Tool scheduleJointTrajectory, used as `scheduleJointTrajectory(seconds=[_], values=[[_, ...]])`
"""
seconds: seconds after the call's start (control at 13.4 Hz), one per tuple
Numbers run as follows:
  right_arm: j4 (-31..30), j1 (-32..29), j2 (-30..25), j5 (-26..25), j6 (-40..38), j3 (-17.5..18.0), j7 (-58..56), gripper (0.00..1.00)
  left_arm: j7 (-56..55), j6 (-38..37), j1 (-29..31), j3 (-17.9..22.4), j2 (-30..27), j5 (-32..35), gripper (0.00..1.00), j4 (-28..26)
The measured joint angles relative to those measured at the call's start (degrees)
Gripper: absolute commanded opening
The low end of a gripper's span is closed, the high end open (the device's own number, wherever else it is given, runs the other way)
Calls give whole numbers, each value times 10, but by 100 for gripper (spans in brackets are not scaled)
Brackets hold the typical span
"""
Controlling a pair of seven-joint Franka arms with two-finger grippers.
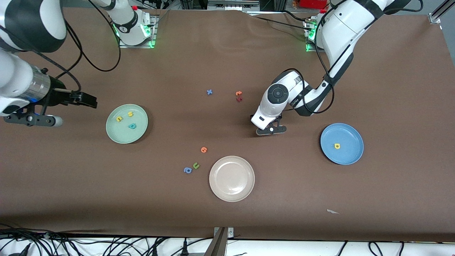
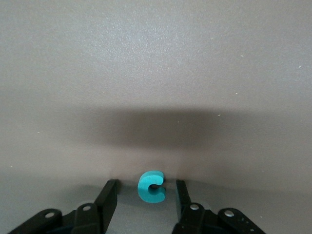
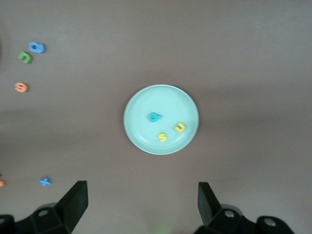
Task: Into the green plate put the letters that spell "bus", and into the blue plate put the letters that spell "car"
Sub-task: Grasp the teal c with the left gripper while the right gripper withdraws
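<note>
A wide brown table [image 1: 227,220] fills the scene, with much bare surface between its few things and along its edges. Three round plates sit well apart on it: the green plate [image 1: 127,123] toward the right arm's end, the blue plate [image 1: 342,143] toward the left arm's end, and a beige plate [image 1: 231,178] between them, nearest the front camera. The right claw [image 3: 141,207] moves in the air over bare table just beside the green plate's rim, its fingers spread wide and holding nothing. The left claw [image 2: 146,200] is down at the table, between the beige plate and the blue plate but farther from the front camera than both; its two fingers [image 2: 108,194] stand on either side of the teal c [image 2: 151,185], with a gap showing on each side, so it is not gripped. In the green plate lie the teal b [image 1: 132,126], the yellow u [image 1: 119,119] and the yellow s [image 1: 130,114], close together and clear of the rim. The yellow a [image 1: 337,145] lies alone in the blue plate. Loose on the table near the beige plate are a blue a [image 1: 187,170], a green u [image 1: 196,165] and an orange piece [image 1: 203,149]; a blue x [image 1: 209,92] and two small reddish pieces [image 1: 239,96] lie farther from the camera.
</note>
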Motion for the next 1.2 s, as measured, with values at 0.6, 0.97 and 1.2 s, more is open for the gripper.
scheduleJointTrajectory(seconds=[0.6, 0.97, 1.2], values=[[-128, -273, -166, -53, 4, 264, -1, 100, -2, 0, 0, 0, 7, 0, 35, 10], [-112, -276, -157, -53, 12, 237, -17, 100, -4, 0, -1, 0, 7, 0, 24, 12], [-111, -273, -144, -53, 54, 237, -17, 100, -13, 0, -1, 0, 7, 0, 20, 12]])
